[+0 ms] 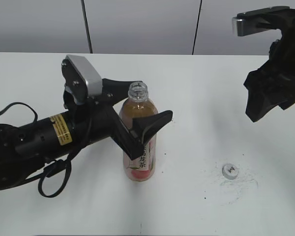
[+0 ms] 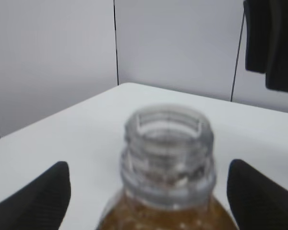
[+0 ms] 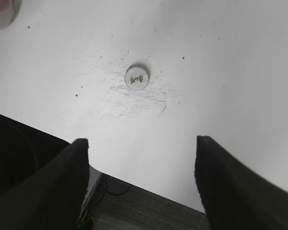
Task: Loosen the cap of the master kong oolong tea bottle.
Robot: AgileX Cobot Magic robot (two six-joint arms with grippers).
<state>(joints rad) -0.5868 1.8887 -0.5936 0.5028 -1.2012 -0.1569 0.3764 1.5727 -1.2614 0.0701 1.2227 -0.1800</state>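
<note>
**Cap off, bottle standing open**

Bottle and arm fill the left of the table. The left gripper (image 1: pixel 137 123) has its jaws spread to either side of the bottle (image 1: pixel 140 152), level with its shoulder; in the left wrist view dark fingertips (image 2: pixel 36 201) stand clear of the glassy neck on both sides, so nothing is pinched. The threaded mouth is bare. The bottle stands upright on the table (image 1: pixel 196 88), its pink label facing the camera.

Further right, the cap (image 1: pixel 230 170) lies flat on the table, logo up, well apart from the bottle. Above it and back, the right gripper (image 3: pixel 141 158) hangs in the air, jaws spread and empty; its wrist view looks straight down on the cap (image 3: pixel 137 76).

Judged from this, the loosening is finished and the step in hand is letting go. Done well, the left arm would draw back level, without brushing the bottle, which is full and open and would spill if tipped.

The table is white, scuffed around the cap with faint scratches and a few dark specks. Behind it stands a plain grey panelled wall (image 1: pixel 142 24) with dark seams.
</note>
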